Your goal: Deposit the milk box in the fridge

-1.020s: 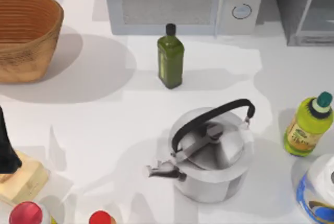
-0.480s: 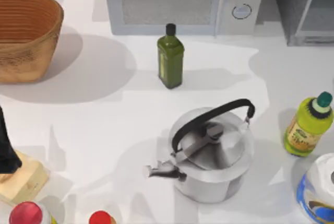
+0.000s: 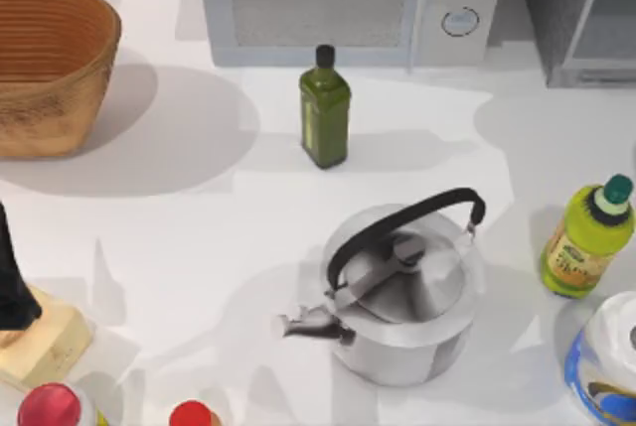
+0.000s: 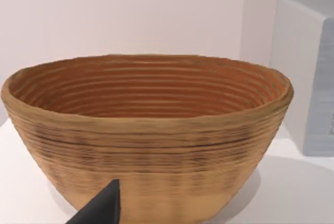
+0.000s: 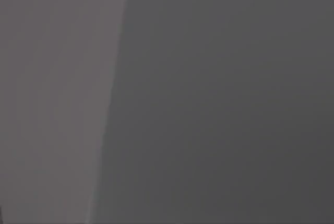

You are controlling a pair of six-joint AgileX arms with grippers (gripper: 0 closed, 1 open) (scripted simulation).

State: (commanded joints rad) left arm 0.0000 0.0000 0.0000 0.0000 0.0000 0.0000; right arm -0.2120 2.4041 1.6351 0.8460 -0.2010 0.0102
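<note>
I cannot tell where the milk box is right now, so I go slow. The fridge (image 3: 576, 19) stands at the far right corner of the table, next to the microwave (image 3: 348, 4). My right wrist camera looks at a flat dark grey wall from very close. I think that is the fridge, so the box may be right there with my right arm, but that is a guess. My left claw (image 4: 99, 209) waits near the basket (image 3: 45, 69) on the left side, and I cannot tell if it is open or closed. I think a milk box is made of thin card, so it squashes if I squeeze hard. It is tall, so it tips easily. I would hold it gently on two flat sides near the middle, not by the folded top.
</note>
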